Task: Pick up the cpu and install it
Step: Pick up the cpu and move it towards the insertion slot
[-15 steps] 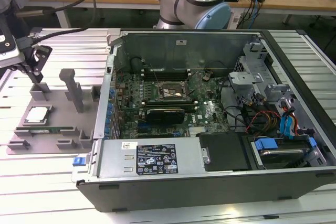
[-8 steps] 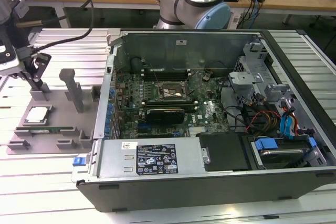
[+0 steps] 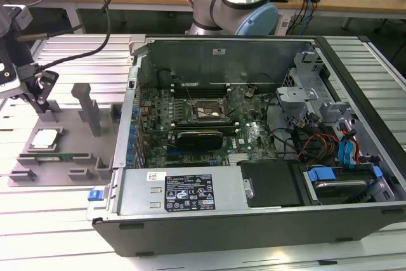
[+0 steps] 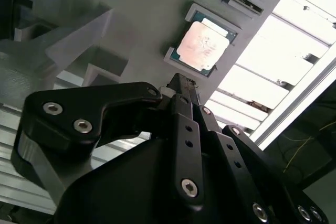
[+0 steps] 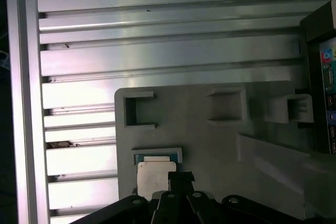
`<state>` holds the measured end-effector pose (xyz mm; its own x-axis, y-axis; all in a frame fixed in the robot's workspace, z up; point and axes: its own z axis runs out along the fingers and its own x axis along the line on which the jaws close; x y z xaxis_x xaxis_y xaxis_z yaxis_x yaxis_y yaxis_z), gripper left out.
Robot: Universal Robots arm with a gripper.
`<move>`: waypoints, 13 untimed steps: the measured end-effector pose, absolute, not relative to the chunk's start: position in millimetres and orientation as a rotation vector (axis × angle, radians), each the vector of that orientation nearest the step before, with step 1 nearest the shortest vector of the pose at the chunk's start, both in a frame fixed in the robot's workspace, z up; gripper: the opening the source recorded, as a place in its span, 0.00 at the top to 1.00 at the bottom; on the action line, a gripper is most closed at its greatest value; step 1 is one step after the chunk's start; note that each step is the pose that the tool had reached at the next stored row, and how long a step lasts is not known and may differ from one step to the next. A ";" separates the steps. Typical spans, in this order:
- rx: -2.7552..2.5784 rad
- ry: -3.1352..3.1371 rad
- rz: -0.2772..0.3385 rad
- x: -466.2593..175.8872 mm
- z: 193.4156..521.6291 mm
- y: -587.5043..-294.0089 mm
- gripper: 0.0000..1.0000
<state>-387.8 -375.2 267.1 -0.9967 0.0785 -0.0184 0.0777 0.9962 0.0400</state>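
While over the grey tray [image 4: 142,19], fingers [image 4: 181,92] together, tips near one edge of the cpu [image 4: 203,45], bare tray alongside.

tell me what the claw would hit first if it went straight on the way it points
Most likely the cpu, lying in its pocket on the grey tray. In both wrist views the claw aims near the chip's edge, so it could touch the pocket rim instead; depth is unclear.
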 end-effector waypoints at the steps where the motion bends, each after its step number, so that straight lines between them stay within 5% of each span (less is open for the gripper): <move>1: 0.123 3.124 0.059 -388.0 266.4 -375.1 0.89; 13: 0.126 3.143 0.055 -393.4 237.8 -392.6 0.89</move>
<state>-393.4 -392.6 237.8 -0.9968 0.0798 0.0059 0.0800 0.9962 0.0346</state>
